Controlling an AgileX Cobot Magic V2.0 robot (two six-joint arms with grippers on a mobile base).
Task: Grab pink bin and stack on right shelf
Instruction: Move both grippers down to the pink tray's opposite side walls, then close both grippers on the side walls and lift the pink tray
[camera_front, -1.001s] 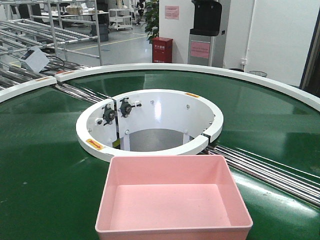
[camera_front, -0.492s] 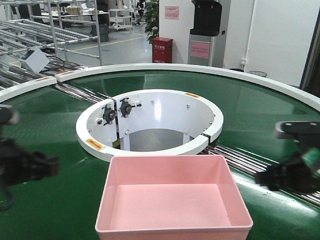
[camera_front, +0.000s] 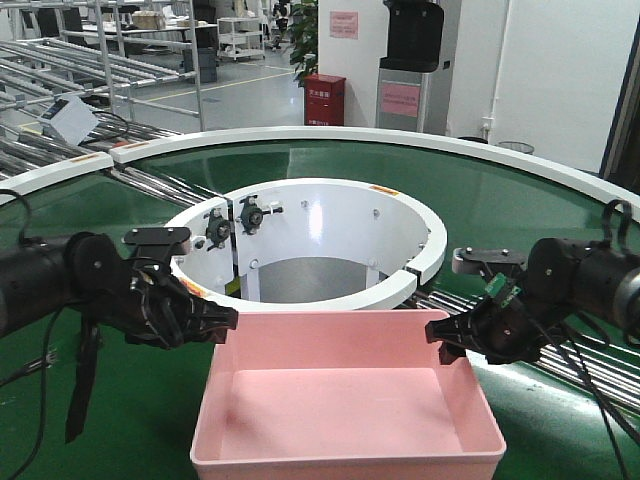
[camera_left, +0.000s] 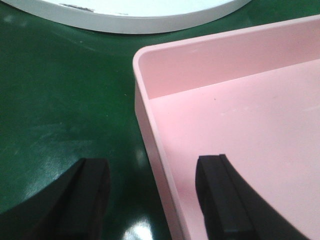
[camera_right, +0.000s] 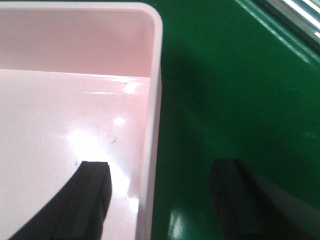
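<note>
The pink bin (camera_front: 345, 410) sits on the green belt at the near middle, empty. My left gripper (camera_front: 222, 326) is at its far left corner and my right gripper (camera_front: 446, 338) at its far right corner. Seen from the left wrist, the left gripper (camera_left: 156, 197) is open and straddles the bin's (camera_left: 240, 115) left wall, one finger inside and one outside. From the right wrist, the right gripper (camera_right: 162, 197) is open astride the bin's (camera_right: 60, 115) right wall in the same way. Neither pair of fingers touches the wall. The right shelf is out of view.
The green curved conveyor belt (camera_front: 90, 400) surrounds a white ring (camera_front: 300, 195) with an open centre just beyond the bin. Metal rollers (camera_front: 565, 345) run at the right. Roller racks (camera_front: 90, 60) and a red box (camera_front: 325, 100) stand far behind.
Both arms came in from the sides, absent at first, and now stand at the bin's far corners with jaws over its side walls. The bin has not moved.
</note>
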